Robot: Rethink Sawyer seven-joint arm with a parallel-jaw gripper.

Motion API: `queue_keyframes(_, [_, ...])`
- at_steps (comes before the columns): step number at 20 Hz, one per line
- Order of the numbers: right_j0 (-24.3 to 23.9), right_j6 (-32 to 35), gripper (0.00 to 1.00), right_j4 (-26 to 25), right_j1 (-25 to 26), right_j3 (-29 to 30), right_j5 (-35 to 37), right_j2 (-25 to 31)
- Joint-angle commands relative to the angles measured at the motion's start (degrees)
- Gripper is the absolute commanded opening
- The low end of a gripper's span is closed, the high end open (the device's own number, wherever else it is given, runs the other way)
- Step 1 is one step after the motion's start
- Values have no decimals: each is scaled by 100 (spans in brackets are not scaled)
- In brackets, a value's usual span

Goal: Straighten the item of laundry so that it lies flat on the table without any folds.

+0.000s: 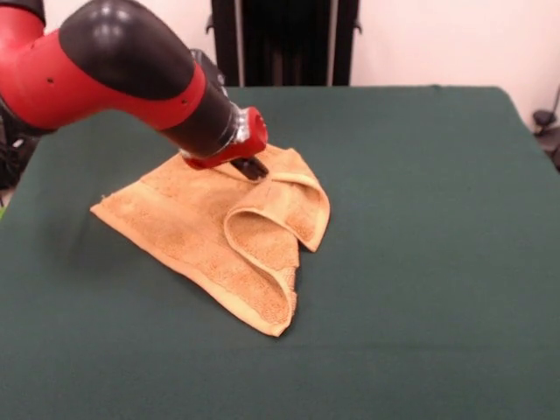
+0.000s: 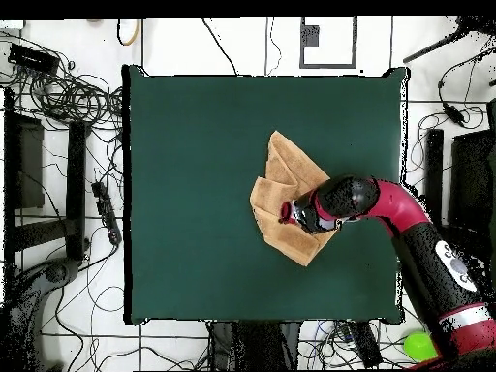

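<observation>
Item: orange-tan towel (image 1: 201,232), folded, on the green counter (image 1: 420,262), slightly right of centre seen from overhead. Claw (image 1: 255,168) pressed at its far edge; grip state cannot be told. Advice: draw the doubled flap toward four o'clock, low and slow.

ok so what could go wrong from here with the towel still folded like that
1. The gripper is down on the towel near its far edge, beside the looped fold. A pull from there may drag the whole towel across the green table rather than open the fold.
2. Layers overlap at the fold, so it could pinch more than one and carry the crease along.
3. The arm hides part of the towel from above, so leftover folds may go unnoticed.
</observation>
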Motion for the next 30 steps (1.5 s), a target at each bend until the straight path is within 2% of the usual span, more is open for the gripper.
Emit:
queue_keyframes(1, [108,-1134,0,278,-330,-298,3,238])
queue_keyframes(5, [56,-963,0,722,-523,-75,294,335])
queue_keyframes(9, [114,-1034,0,850,-453,-159,183,276])
queue_keyframes(14, [196,-1171,0,798,-170,-356,-93,140])
queue_keyframes(19, [270,-1288,0,439,206,-588,-507,-76])
queue_keyframes(30, [285,-1099,0,304,449,-632,-623,-140])
